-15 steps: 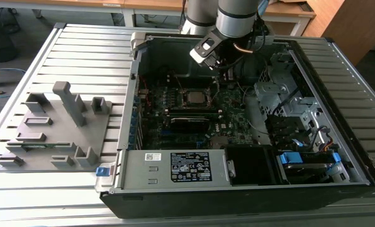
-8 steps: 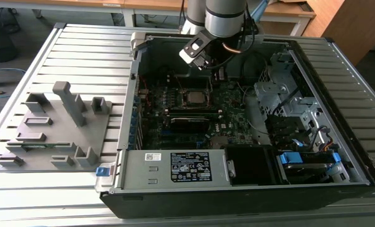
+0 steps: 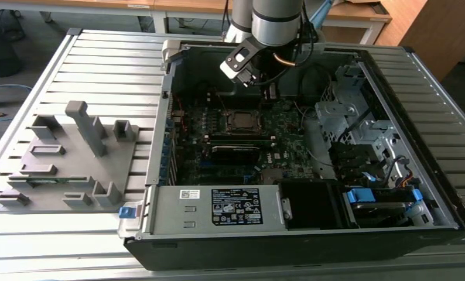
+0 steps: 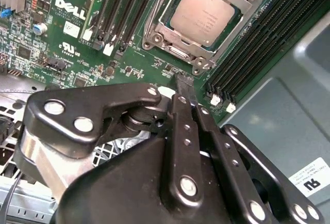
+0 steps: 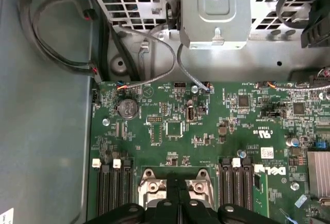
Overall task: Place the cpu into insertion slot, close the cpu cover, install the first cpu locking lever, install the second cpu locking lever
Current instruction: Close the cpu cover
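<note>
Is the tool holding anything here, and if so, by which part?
Nothing is held. The tool is shut, its black fingers together, tips near the thin silver metal cpu cover framing the grey-brown square cpu.

I had the arm hanging steeply down from the upper edge of the exterior view, wrist low. The gripper pointed downward, and in the second wrist view its two black fingers lay pressed flat together, tip against tip.
</note>
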{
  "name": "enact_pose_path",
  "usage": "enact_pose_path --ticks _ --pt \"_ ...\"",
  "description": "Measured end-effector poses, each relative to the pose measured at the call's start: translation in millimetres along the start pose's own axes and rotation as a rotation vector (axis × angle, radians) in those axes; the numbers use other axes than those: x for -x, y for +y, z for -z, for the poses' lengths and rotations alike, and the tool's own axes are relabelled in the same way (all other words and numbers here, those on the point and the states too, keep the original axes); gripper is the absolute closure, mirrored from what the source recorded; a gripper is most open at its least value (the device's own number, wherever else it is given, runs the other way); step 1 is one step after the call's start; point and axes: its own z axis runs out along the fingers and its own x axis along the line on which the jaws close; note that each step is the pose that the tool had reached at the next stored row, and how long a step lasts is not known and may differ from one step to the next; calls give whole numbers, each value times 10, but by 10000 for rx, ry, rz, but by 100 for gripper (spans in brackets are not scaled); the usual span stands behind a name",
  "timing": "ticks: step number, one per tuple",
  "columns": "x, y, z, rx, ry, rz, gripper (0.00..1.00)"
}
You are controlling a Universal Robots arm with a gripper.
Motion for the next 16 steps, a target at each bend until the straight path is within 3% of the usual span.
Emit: enact_pose_path --ticks 2,3,5,7,8,10,16 --pt "0 0 -4 -194 -4 -6 89" --pt "0 0 -5 -256 -7 -9 89" --pt "0 -1 -6 -346 -11 -12 89" --pt "1 -1 -6 -357 -11 -13 89" --pt "0 0 -9 -409 -7 -13 89" --pt "0 -1 -13 -649 -16 -21 89" --pt "1 -4 -13 -662 -18 -22 89"
